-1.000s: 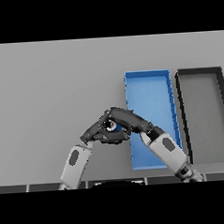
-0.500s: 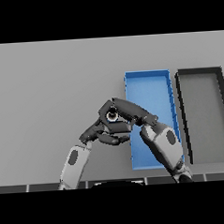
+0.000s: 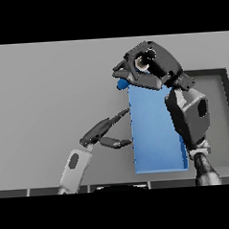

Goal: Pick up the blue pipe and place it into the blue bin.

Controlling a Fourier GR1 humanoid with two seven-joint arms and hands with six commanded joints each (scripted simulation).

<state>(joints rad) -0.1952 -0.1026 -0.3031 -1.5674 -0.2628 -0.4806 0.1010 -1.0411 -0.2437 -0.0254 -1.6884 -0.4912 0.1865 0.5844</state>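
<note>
Carrying the blue pipe toward the blue bin, raised clear of the counter.

The right hand (image 3: 149, 66) has its fingers curled round the blue pipe (image 3: 121, 84), of which a small blue end shows below the fingers at the hand's left side and the pale, round open end at the top of the grip; the rest is hidden. The hand hangs over the far left corner of the blue bin (image 3: 157, 147), so the transport step looks nearly done. Next, I judge, it should shift a little right over the bin's floor, lower, and release. The left hand (image 3: 104, 131) rests low on the grey counter (image 3: 48, 91), fingers straight, tips at the bin's left wall. A dark bin (image 3: 227, 114) stands just right of the blue one.
</note>
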